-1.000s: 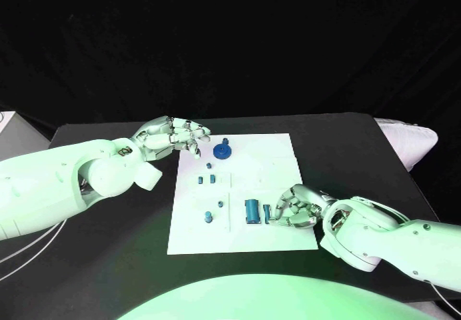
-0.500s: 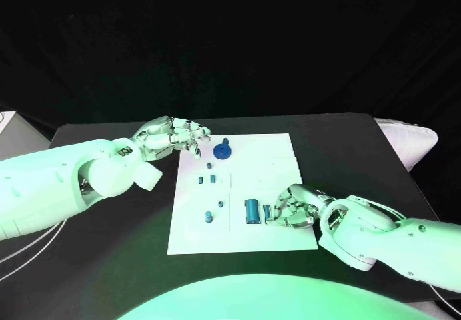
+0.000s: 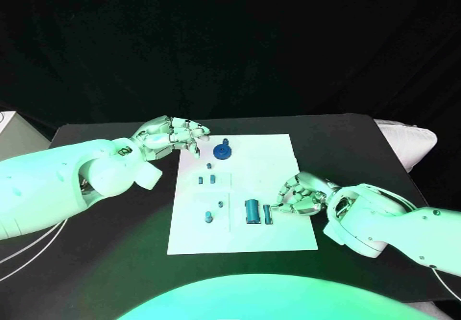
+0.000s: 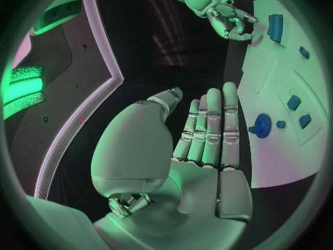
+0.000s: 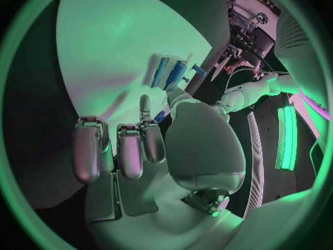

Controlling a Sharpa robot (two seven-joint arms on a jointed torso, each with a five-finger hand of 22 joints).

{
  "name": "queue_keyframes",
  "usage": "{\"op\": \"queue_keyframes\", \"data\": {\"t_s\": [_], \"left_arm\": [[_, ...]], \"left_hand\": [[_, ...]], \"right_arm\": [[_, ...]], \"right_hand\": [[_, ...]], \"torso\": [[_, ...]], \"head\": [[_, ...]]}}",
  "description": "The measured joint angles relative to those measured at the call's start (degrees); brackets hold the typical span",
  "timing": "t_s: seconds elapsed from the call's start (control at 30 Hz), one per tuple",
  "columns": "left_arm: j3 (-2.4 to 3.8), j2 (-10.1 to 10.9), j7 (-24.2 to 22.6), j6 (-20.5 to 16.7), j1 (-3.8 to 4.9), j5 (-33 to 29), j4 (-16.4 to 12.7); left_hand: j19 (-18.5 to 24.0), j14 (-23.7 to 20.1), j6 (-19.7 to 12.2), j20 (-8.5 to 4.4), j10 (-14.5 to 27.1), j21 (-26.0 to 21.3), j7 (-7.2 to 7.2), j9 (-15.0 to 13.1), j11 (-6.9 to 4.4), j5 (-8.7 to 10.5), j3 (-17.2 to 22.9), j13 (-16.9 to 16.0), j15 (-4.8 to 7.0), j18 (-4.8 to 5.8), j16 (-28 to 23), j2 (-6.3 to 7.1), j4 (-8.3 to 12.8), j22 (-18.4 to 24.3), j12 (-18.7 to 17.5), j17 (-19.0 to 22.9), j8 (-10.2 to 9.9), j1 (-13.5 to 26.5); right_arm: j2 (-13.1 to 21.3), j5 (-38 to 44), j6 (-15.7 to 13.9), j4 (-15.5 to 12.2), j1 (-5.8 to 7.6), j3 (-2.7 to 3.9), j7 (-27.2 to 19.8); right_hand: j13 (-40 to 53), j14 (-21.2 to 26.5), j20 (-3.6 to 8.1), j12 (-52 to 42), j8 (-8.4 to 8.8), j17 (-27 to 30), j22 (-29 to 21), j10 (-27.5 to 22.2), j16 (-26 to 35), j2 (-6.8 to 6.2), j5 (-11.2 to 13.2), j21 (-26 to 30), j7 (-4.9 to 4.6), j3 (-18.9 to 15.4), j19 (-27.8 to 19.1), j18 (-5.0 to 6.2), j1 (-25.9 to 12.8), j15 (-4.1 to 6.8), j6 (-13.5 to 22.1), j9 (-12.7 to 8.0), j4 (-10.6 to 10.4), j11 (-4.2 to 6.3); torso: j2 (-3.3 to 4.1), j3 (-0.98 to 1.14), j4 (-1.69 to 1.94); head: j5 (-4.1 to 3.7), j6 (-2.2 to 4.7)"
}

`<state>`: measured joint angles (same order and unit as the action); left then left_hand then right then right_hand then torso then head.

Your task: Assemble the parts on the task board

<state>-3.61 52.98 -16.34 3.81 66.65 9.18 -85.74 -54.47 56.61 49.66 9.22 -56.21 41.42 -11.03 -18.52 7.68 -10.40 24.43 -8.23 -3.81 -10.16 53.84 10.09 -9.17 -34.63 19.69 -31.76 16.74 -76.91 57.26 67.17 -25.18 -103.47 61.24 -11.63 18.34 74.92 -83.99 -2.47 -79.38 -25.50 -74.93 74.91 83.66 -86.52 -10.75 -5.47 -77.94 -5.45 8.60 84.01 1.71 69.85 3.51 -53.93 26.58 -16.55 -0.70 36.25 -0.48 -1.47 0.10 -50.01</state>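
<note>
No lettering, label, brand mark, number or sign can be read anywhere in these views. The white task board point(image 3: 250, 200) carries only faint outlined rectangles and no legible print, and the small blue parts point(image 3: 252, 211) on it are unmarked. The white arms and the silver hands bear no readable badge or serial, and the black table point(image 3: 356, 147) is plain.
</note>
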Motion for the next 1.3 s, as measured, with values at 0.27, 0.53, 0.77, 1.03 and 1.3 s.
{"op": "queue_keyframes", "data": {"t_s": [0.27,0.53,0.77,1.03,1.3], "left_arm": [[-0.02,-0.8,-1.2,-1.7,-0.01,-3.2,1.8],[-0.04,-2.7,-4.2,-7.1,-0.03,-6.1,5.5],[-0.03,-5.9,-7.9,-13.3,-0.21,-8.1,10.4],[-0.03,-7.9,-10.3,-16.5,-0.83,-9.3,13.9],[0.44,-7.7,-10.1,-18.0,-1.44,-9.3,11.6]], "left_hand": [[0.0,-0.2,0.0,0.00,0.0,-0.1,0.00,0.0,0.00,0.00,0.0,-0.1,-0.17,0.00,0.0,0.00,0.0,0.0,0.0,0.0,0.0,0.0],[4.4,-7.6,-2.2,1.50,3.9,-4.8,-0.70,0.1,1.13,0.00,-0.8,0.0,-1.76,0.01,-3.8,0.46,-0.1,2.1,0.1,1.7,0.2,-1.5],[10.8,-12.8,-4.2,5.79,7.0,-22.0,-0.51,1.2,2.36,0.00,-1.6,2.7,-4.45,0.01,-21.6,0.08,-0.8,13.0,2.0,12.1,3.6,-3.1],[16.0,-16.4,-8.7,5.53,9.9,-31.5,0.80,4.8,1.91,1.03,-2.9,4.9,-4.63,0.67,-35.2,-1.05,0.0,20.9,-4.8,17.6,1.3,-1.8],[44.2,-45.8,-38.6,-5.26,43.8,-38.8,8.31,14.8,-5.12,7.90,-18.6,7.3,1.55,7.12,-48.9,-7.69,6.7,31.0,-15.8,28.0,-11.9,20.8]], "right_arm": [[-1.1,-11.4,0.0,5.2,3.27,0.01,-7.4],[-6.4,-31.6,-0.2,17.5,5.20,0.94,-20.7],[-11.3,-45.1,1.0,27.9,5.77,2.05,-30.1],[-14.5,-51.6,3.0,33.2,5.90,2.69,-35.7],[-13.9,-52.4,1.4,29.7,4.54,4.46,-35.8]], "right_hand": [[0.0,0.1,-0.42,2.5,1.61,0.0,0.0,-1.8,1.3,2.13,-2.0,5.8,-0.86,-2.7,0.0,0.91,1.7,-0.76,1.7,-0.4,0.4,-0.92],[-16.9,6.2,-2.24,35.2,4.24,19.9,-8.8,-21.4,30.6,3.13,-2.3,55.9,-2.19,0.7,-9.5,8.13,10.4,-2.26,4.5,-1.4,1.0,-2.64],[-45.5,22.8,-7.25,61.7,8.77,37.2,-31.1,-27.0,62.6,1.30,0.6,74.0,-4.42,9.8,-22.5,8.09,13.0,-7.45,6.3,-4.8,0.5,-5.76],[-62.7,32.9,-9.56,70.7,14.38,49.0,-51.4,-30.2,75.4,1.06,1.9,74.7,-5.24,11.1,-33.8,8.00,9.2,-9.69,9.9,-9.3,4.5,-7.71],[-71.8,70.5,-0.71,77.1,22.57,68.1,-68.8,-69.3,83.6,8.27,4.4,77.0,2.68,-3.4,-70.8,1.33,-13.7,-5.17,42.4,-22.0,13.4,-1.50]], "torso": [[-0.59,-0.46,0.08],[-1.72,-1.30,0.13],[-2.40,-1.50,0.21],[-2.99,-1.30,0.34],[-3.20,-1.13,0.46]], "head": [[-0.10,0.49],[-0.66,3.67],[-0.18,6.08],[0.55,7.49],[0.38,8.76]]}}
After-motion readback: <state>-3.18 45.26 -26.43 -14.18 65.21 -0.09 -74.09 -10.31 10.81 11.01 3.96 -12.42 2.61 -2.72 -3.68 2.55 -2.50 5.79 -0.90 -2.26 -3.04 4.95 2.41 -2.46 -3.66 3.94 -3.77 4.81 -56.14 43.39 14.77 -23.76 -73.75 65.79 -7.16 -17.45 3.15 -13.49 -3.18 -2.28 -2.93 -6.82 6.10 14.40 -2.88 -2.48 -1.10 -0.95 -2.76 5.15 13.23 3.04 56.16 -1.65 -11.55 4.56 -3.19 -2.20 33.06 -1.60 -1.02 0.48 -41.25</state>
